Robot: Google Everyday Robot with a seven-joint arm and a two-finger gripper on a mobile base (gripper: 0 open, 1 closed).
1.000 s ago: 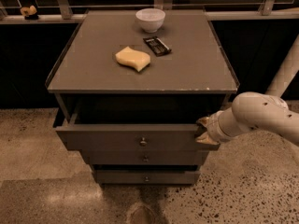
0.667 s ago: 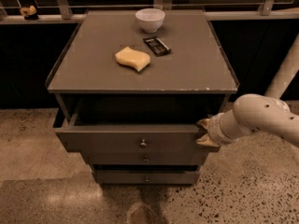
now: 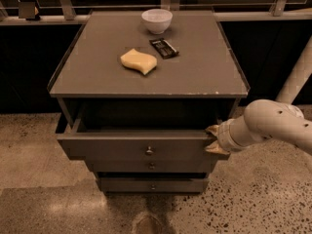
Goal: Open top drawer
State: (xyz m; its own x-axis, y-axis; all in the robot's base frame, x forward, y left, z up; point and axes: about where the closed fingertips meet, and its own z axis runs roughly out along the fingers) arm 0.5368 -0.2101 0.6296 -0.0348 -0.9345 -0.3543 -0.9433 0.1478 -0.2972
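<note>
Evidently unchanged: the wide grey-brown top drawer (image 3: 146,147) stays pulled out, task near done; gripper (image 3: 213,140) at its right end, grip indeterminable.

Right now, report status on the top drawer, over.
End effector at right front corner of top drawer. Drawer partly open. Drawer and cabinet ahead.

Right of frame centre, the gripper (image 3: 213,139) is set at the top drawer's (image 3: 122,145) right end, beneath the cabinet top (image 3: 195,72).

grey top drawer (image 3: 122,147), tan gripper (image 3: 211,139) at R
</note>
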